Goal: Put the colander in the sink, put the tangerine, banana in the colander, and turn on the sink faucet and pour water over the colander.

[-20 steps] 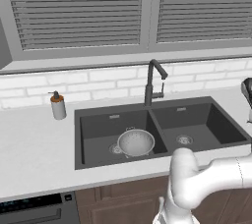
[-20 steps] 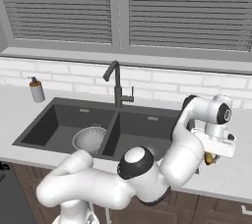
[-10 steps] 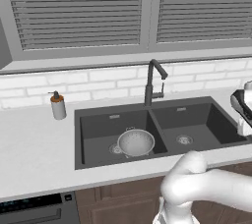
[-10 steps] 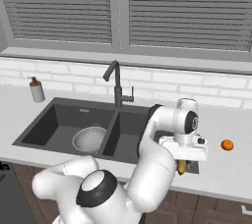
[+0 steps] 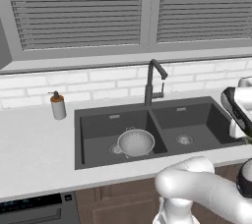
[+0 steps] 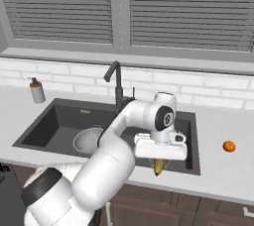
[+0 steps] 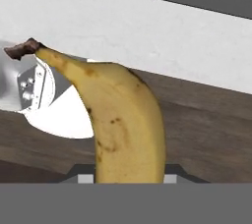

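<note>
One fruit is in the grip: the gripper (image 6: 158, 163) is clamped on the banana (image 7: 123, 120), which hangs below the hand at the front edge of the sink (image 6: 54, 116), over the right basin's rim. In the hand view the banana fills the space between the fingers, stem end pointing away toward the pale counter edge — a hold near one end, so the rest of the fruit dangles free and can be dropped cleanly.

The colander (image 5: 136, 142) already sits upright in the left basin, close to the divider, its mouth open upward to take the fruit. The tangerine (image 6: 228, 146) waits on the counter (image 6: 233, 170) to the right of the sink, well apart from the hand. The sink faucet (image 5: 152, 83) stands at the back edge behind the divider — its spout looks aimed straight forward over the divider, so it likely needs swinging over the colander later.
</note>
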Available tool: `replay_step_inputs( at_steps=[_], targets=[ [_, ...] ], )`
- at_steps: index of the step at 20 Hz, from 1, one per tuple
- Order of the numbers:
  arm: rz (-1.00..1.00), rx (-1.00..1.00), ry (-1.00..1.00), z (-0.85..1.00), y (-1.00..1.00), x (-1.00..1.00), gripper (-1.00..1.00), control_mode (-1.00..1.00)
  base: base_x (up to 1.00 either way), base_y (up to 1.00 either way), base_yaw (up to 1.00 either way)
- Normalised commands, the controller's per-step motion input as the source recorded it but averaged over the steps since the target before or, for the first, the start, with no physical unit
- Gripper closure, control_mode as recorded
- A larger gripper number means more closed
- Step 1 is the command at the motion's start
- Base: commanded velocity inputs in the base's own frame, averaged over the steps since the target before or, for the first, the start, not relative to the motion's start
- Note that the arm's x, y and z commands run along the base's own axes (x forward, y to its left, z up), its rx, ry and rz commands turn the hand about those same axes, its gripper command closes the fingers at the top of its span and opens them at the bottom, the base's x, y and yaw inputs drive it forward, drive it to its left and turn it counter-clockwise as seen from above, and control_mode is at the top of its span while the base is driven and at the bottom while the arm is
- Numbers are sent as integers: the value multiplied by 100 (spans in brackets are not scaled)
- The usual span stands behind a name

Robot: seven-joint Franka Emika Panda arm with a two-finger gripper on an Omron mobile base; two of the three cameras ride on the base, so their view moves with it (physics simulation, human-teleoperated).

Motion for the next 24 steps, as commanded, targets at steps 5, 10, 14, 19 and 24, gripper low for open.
replay_step_inputs(
  at_steps=[5,10,14,19,24],
  targets=[
    [0,-7,-7,46,93,-2,100,-100,0,0,0],
    [0,-3,-9,7,100,0,100,-100,0,0,0],
    [0,0,-1,0,100,4,100,-100,0,0,0],
    [-5,-6,0,1,100,17,100,-100,0,0,0],
    [-18,-12,6,2,95,45,100,-100,0,0,0]
  ],
)
